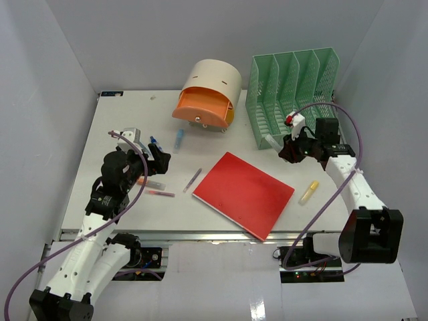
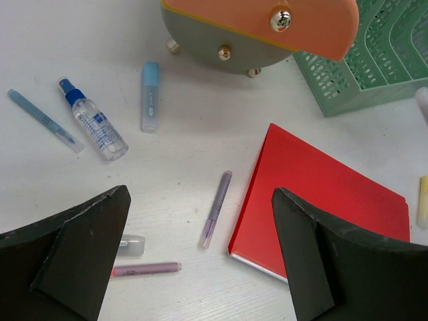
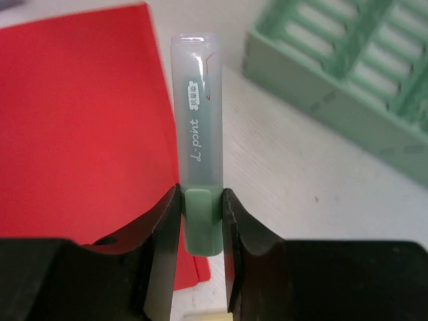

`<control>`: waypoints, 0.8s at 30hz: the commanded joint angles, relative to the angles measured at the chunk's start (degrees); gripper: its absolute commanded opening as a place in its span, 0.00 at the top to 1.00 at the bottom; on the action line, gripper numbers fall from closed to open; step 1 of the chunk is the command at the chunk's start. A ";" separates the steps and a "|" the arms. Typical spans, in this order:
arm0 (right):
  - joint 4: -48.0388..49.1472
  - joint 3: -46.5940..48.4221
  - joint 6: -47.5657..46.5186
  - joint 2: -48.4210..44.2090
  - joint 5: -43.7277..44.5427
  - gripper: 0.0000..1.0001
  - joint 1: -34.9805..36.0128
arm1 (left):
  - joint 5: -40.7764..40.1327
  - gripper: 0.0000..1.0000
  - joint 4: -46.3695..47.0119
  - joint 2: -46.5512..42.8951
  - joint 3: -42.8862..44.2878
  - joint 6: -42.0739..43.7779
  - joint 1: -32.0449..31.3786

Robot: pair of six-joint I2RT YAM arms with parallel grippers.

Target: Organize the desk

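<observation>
The desk [image 1: 100, 194] has a smooth, matt white top, with a bare metal rail [image 1: 200, 235] along its front edge. The red folder [image 1: 244, 192] looks smooth with a soft sheen. The green file rack [image 1: 294, 93] is matt, perforated plastic. The highlighter [image 3: 198, 134] has a frosted, translucent plastic cap with a glossy streak. The fingers [image 3: 157, 254] of the right gripper [image 3: 200, 197] are matt black, faintly grainy. The orange drawer front [image 2: 267, 20] is smooth plastic with a shiny metal knob [image 2: 280, 18]; the spray bottle [image 2: 99, 127] is clear plastic.
</observation>
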 commanded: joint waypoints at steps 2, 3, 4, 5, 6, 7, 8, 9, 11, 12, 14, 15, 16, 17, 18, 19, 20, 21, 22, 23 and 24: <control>-4.54 15.41 -14.10 0.02 -5.23 0.92 10.96 | 0.58 0.02 0.73 1.01 0.02 0.66 0.28; -4.14 18.60 -14.38 1.52 -4.19 0.92 13.04 | 0.52 0.02 0.73 1.18 -0.03 0.68 0.28; -3.72 22.57 -14.39 3.81 -3.27 0.92 15.44 | 0.52 0.02 0.73 1.37 -0.12 0.72 0.28; -3.36 26.59 -14.35 5.91 -2.20 0.92 17.56 | 0.44 0.02 0.73 1.51 -0.18 0.75 0.28; -3.06 30.69 -14.27 7.76 -0.95 0.92 19.32 | 0.28 0.02 0.73 1.59 -0.18 0.75 0.28; -2.82 34.40 -14.00 10.07 0.16 0.92 20.83 | 0.14 0.02 0.73 1.66 -0.22 0.77 0.28; -2.69 37.35 -13.33 13.30 0.96 0.92 21.81 | 0.05 0.02 0.73 1.71 -0.35 0.81 0.28; -2.54 40.36 -12.63 16.24 1.85 0.92 22.80 | -0.07 0.02 0.70 1.72 -0.46 0.84 0.28; -1.97 46.83 -10.95 21.29 3.52 0.92 24.81 | -0.32 0.02 0.51 1.61 -0.53 0.84 0.28; -1.39 49.64 -10.15 23.66 4.12 0.92 25.69 | -0.44 0.02 0.40 1.54 -0.53 0.84 0.30; -0.13 53.49 -9.05 27.43 5.67 0.91 26.88 | -0.77 0.02 0.12 1.42 -0.53 0.84 0.34; 0.50 55.69 -8.46 29.63 6.21 0.91 27.38 | -0.86 0.02 0.12 1.33 -0.53 0.84 0.30; 0.96 57.34 -8.02 31.39 7.08 0.91 27.67 | -0.89 0.02 0.12 1.13 -0.58 0.84 0.28; 1.41 58.65 -7.68 32.97 7.75 0.91 27.88 | -0.93 0.02 0.12 1.04 -0.62 0.84 0.28; 1.91 59.88 -7.35 34.59 8.18 0.91 28.09 | -0.98 0.02 0.11 1.04 -0.61 0.84 0.28; 2.45 60.39 -7.09 36.27 8.36 0.91 28.09 | -0.98 0.02 0.03 1.13 -0.53 0.84 0.28; 3.70 60.26 -6.82 36.61 8.62 0.91 28.02 | -0.91 0.02 0.10 1.19 -0.53 0.91 0.28; 5.07 59.95 -6.64 37.15 8.87 0.90 28.00 | -0.84 0.02 0.12 1.27 -0.47 0.98 0.28; 5.84 59.88 -6.39 37.91 9.15 0.90 28.00 | -0.76 0.02 0.12 1.39 -0.44 1.01 0.28; 6.05 60.07 -6.22 38.59 9.35 0.88 28.04 | -0.64 0.02 0.12 1.44 -0.44 1.01 0.28; 6.13 60.41 -6.16 39.04 9.43 0.87 28.12 | -0.51 0.02 0.15 1.41 -0.44 1.04 0.28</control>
